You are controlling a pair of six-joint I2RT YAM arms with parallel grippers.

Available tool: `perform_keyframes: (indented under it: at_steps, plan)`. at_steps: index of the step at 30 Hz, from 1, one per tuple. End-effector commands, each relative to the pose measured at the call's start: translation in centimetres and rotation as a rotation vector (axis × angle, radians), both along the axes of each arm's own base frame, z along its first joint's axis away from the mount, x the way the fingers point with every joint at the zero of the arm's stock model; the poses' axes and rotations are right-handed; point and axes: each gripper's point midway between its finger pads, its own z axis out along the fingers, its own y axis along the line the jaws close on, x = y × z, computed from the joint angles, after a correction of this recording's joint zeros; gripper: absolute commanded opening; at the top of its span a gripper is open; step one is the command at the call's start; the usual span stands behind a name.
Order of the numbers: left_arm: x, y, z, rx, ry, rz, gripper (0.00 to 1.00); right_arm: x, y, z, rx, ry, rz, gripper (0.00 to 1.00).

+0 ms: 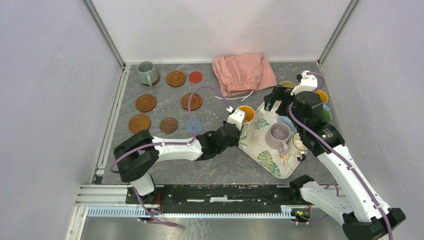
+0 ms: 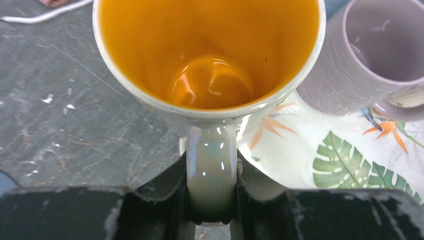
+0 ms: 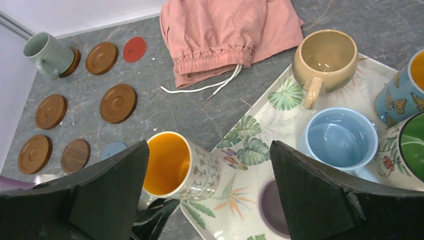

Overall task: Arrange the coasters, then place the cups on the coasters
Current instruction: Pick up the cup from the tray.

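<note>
Now the left end effector [image 2: 211, 202] is clenched on the handle [image 2: 211, 160] of the orange-lined mug [image 2: 210, 55], which stands at the left edge of the leaf-patterned tray [image 2: 350, 165], near the centre of the overhead view. The right end effector [image 3: 209, 150] hangs released, jaws wide, above the tray. To do this step well, lift straight up until the base clears the tray rim. With the mug held level, carry it left to a bare coaster [image 1: 192, 101] and centre it inside the raised rim before letting go.
</note>
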Motion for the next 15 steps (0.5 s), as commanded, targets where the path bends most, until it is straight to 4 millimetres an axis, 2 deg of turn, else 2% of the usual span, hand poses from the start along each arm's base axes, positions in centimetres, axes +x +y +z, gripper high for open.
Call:
perform_keyframes:
  at_steps: [1,6,15]
  plan:
    - [2.9,0.6,8.9,-0.184,-0.182,0.117,0.02,0.3,-0.1,1.8,-0.021,-0.072,0.012,0.98]
    - [5.9,3.6,10.1,-0.184,-0.175,0.232,0.02,0.3,0.2,1.9,-0.036,-0.076,0.041,0.98]
    - [14.6,12.4,12.1,-0.174,-0.208,0.475,0.02,0.5,0.9,2.1,-0.058,-0.092,0.091,0.98]
